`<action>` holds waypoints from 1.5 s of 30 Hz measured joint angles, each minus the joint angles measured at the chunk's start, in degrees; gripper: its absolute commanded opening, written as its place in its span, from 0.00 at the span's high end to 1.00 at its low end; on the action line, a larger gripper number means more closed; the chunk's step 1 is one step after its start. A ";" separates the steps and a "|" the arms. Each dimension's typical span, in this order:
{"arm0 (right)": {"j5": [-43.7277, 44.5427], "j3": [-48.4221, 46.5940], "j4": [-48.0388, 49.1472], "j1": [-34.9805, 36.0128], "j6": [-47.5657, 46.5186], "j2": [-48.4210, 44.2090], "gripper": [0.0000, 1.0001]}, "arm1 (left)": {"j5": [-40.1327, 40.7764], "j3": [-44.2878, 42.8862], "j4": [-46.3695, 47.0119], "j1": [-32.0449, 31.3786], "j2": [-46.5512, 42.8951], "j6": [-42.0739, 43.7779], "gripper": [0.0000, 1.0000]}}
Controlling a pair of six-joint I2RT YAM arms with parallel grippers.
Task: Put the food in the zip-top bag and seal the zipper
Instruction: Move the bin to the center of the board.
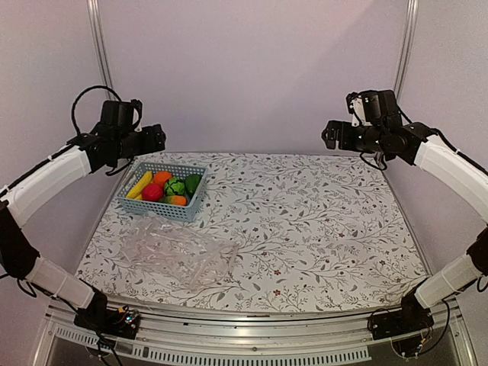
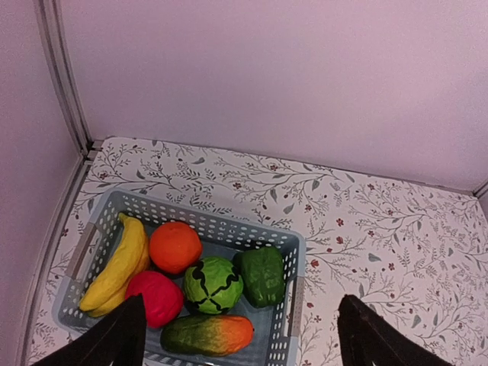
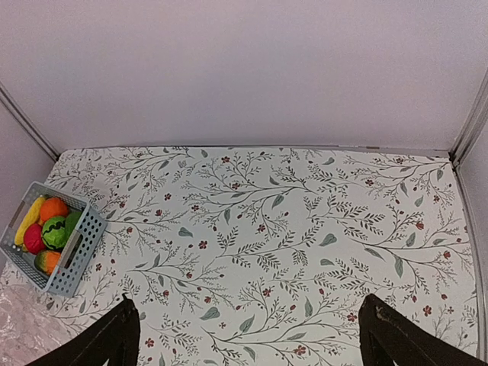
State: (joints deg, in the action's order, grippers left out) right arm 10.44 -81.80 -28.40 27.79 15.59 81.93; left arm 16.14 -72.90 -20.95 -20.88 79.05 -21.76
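Note:
The food lies in a light-blue mesh basket (image 1: 197, 204) at the table's back left: yellow bananas (image 2: 118, 263), an orange (image 2: 174, 246), a red piece (image 2: 155, 297), a striped green ball (image 2: 213, 284), a dark green pepper (image 2: 263, 275) and a green-orange piece (image 2: 207, 334). The clear zip-top bag (image 1: 177, 253) lies flat and crumpled in front of the basket; its zipper does not show clearly. My left gripper (image 1: 156, 139) hangs open and empty high above the basket. My right gripper (image 1: 329, 134) hangs open and empty high at the back right.
The floral tablecloth (image 1: 305, 221) covers the whole table. Plain walls and metal posts close in the back and sides. The basket also shows at the far left in the right wrist view (image 3: 72, 263), with a corner of the bag (image 3: 23, 328) below it.

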 measured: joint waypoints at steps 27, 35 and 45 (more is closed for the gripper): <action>-15.65 2.71 -6.21 0.33 9.31 2.16 0.05 | -8.94 -25.11 -22.16 -7.43 32.09 -7.28 0.32; -17.07 3.61 -6.36 0.33 10.08 2.16 0.06 | -7.93 -26.73 -26.95 -7.54 36.30 -8.70 0.38; -18.03 4.68 -7.26 0.33 10.58 2.21 0.06 | -7.72 -30.21 -27.74 -7.61 43.39 -6.47 0.63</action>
State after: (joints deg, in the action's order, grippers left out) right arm -7.60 -77.12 -35.66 28.12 26.17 84.14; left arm 8.43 -103.11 -48.69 -28.49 122.43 -28.23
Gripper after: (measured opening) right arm 0.943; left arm 0.478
